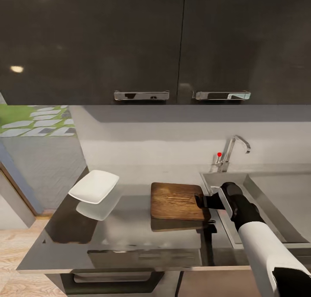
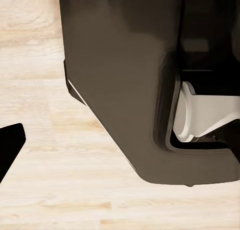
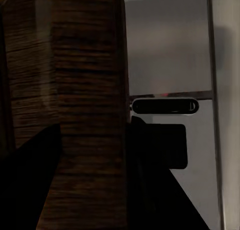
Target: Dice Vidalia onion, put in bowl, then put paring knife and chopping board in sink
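No brand, label or readable writing is seen on any surface.

In the head view, the dark brown rectangular wooden chopping board [image 1: 177,200] is seen raised at its right end, with a shadow and reflection thrown on the glossy dark grey countertop [image 1: 129,232] below it. The board's right edge is gripped by the black right gripper [image 1: 200,200], fingers clamped on the board near the sink side. In the right wrist view the board's grain [image 3: 75,89] is seen between the two dark fingers [image 3: 30,190]; the fingertips themselves are lost in shadow.

The shallow white squarish bowl [image 1: 94,186] is seen near the countertop's left end, well apart from the board, tilted, with its reflection under it.

The rectangular stainless-steel sink [image 1: 276,202] is placed just right of the board; its basin is partly hidden by the right arm's white and black forearm [image 1: 259,241] and cut off at the frame's right edge. The chrome tap with a red knob [image 1: 229,152] is seen behind it.

Two dark glossy wall cabinet doors [image 1: 129,42] with chrome handles [image 1: 141,95] are hung above.

In the left wrist view, pale wood floor [image 2: 50,180] and the robot's dark base housing [image 2: 130,89] are shown; a black finger tip [image 2: 10,145] is cut off at the edge, so the left gripper's state cannot be told.
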Controlling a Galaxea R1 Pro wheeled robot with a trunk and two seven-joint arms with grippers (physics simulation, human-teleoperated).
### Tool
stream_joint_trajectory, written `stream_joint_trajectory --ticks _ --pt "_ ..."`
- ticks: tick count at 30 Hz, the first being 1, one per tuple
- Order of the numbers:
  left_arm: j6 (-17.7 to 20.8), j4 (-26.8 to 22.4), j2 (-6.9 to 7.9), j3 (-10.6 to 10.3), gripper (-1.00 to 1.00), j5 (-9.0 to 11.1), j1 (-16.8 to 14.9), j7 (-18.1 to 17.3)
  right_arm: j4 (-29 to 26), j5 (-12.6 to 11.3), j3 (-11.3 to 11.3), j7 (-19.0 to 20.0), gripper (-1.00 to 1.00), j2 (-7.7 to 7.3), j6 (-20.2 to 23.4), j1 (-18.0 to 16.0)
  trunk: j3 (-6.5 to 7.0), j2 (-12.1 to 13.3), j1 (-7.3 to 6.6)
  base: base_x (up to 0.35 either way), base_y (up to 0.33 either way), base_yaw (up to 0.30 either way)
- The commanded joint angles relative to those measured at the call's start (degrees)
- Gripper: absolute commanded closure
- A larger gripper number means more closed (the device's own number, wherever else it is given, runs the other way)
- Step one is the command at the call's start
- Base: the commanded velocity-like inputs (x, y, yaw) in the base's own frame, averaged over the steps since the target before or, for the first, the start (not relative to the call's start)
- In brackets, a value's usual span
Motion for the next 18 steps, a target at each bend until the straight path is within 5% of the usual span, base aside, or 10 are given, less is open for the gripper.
stream_joint_trajectory --ticks 1,18 --pt "0.19 -0.18 0.01 0.02 -1.00 0.03 0.04 -0.02 -0.04 -0.08 -0.09 0.17 1.00 0.02 0.23 -0.04 -0.11 -0.11 0.03 0.000 0.000 0.000" --pt "0.19 -0.18 -0.01 0.02 -1.00 0.03 0.04 -0.02 -0.03 -0.01 -0.09 -2.16 1.00 0.06 0.23 -0.04 -0.19 -0.11 0.03 0.000 0.000 0.000"
